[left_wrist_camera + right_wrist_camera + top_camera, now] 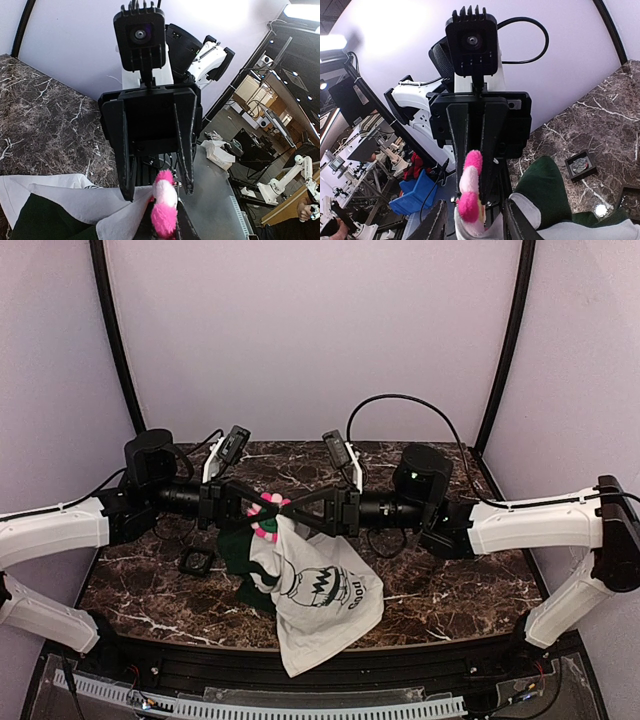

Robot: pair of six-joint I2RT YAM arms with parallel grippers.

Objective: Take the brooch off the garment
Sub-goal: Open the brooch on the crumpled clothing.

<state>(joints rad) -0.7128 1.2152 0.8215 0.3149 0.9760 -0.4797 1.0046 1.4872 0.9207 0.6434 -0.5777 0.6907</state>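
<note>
The garment (320, 590), a white T-shirt with a black cartoon print and dark green trim, hangs bunched above the table between the two arms. The pink and white brooch (268, 517) sits at its top. My left gripper (256, 512) is shut on the brooch and the cloth pinned to it. In the left wrist view the brooch (165, 205) stands up between my own dark fingertips. My right gripper (290, 512) faces it, open. The right wrist view has the brooch (470, 195) between my spread fingers (436, 222), with a gap on each side.
A small black square frame (195, 560) lies on the dark marble table (450, 590) left of the shirt. The right wrist view shows two such frames (580, 165) on the marble beyond the green sleeve (545, 190). Curved black poles stand at both back corners.
</note>
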